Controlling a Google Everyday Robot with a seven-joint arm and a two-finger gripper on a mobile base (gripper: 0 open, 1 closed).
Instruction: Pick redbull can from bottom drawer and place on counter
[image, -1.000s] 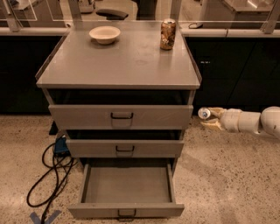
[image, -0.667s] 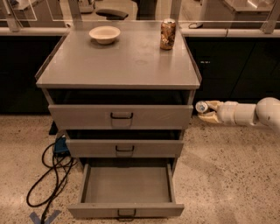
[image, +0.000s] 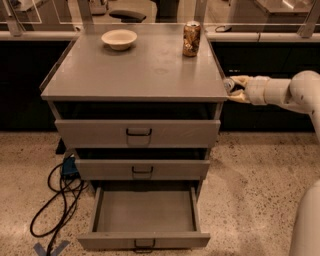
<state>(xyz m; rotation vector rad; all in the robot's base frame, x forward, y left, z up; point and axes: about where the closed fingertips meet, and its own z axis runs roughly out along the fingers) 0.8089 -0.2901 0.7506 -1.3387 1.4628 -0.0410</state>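
The redbull can (image: 229, 84) is a small silvery can held at the tip of my gripper (image: 235, 89), which is shut on it. The gripper reaches in from the right on a white arm and holds the can just beside the right front edge of the counter (image: 140, 70), at about the height of its top. The bottom drawer (image: 145, 212) is pulled open at the foot of the cabinet, and its flat grey floor shows nothing in it.
A cream bowl (image: 119, 39) and a brown-gold patterned can (image: 191, 38) stand at the back of the counter. The two upper drawers (image: 137, 132) are slightly open. Black cables (image: 57, 200) lie on the floor at the left. A pale ledge with glass panels runs behind.
My gripper has risen with the can from beside the top drawer front to the level of the counter's right edge and moved slightly left.
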